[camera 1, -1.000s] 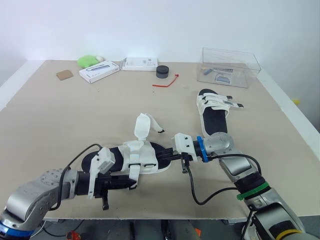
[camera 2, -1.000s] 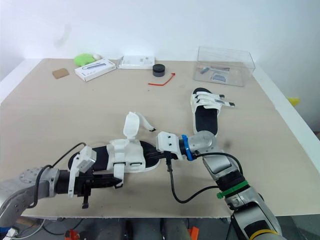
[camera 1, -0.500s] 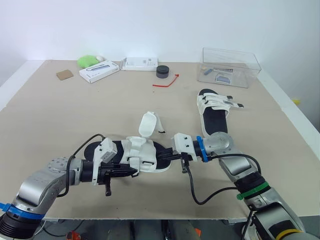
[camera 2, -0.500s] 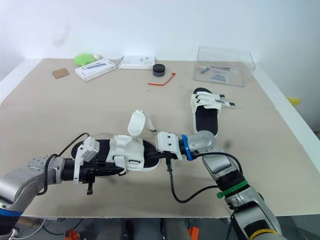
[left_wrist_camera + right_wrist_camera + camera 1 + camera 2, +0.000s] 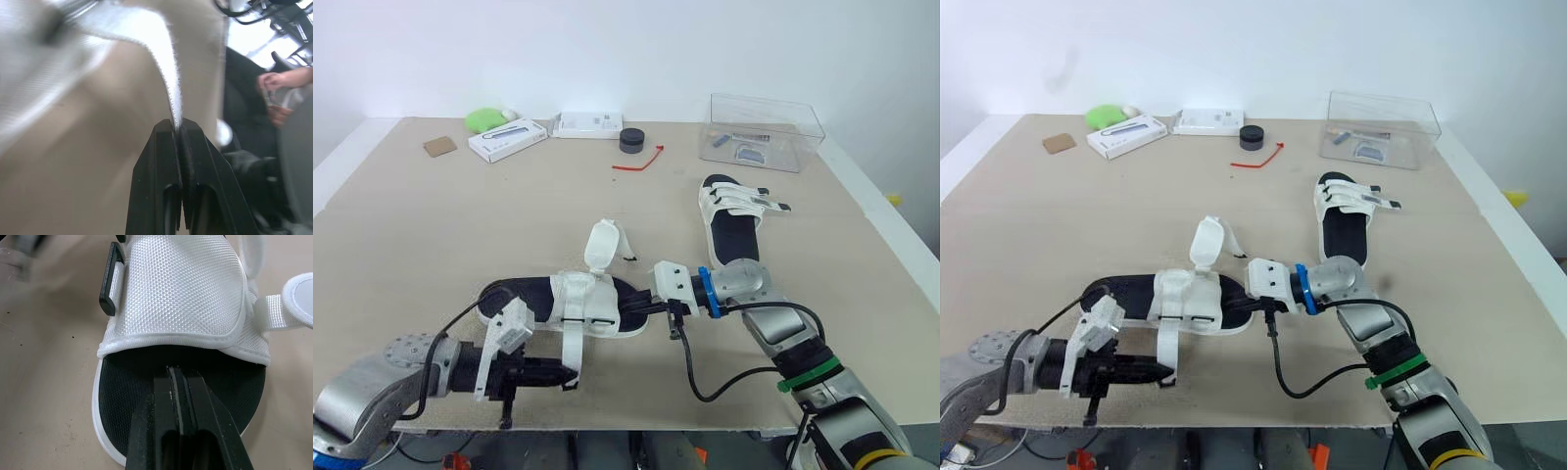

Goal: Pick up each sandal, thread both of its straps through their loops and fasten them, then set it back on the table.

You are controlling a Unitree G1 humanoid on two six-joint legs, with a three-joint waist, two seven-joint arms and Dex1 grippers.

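- Left gripper (image 5: 178,128) is clamped tight on the end of a white strap (image 5: 168,83), holding it out from the near sandal (image 5: 578,304) toward the table's front edge.
- That sandal lies flat on the table (image 5: 431,235), front and centre, toe toward the right gripper.
- Its other strap (image 5: 603,245) stands up loose above the upper, unfastened.
- Right gripper (image 5: 174,369) has its fingers pressed together, tips on the black footbed at the sandal's open toe end, just short of the white mesh upper.
- The far sandal (image 5: 732,220) sits on the right side of the table, well apart, straps lying across it.
- Along the back: a clear box (image 5: 766,130), a black puck (image 5: 630,140), a red cord (image 5: 639,162), two white boxes (image 5: 507,139) and a green lump (image 5: 485,119).
- A person's hand (image 5: 279,93) shows beyond the table edge in the left wrist view.
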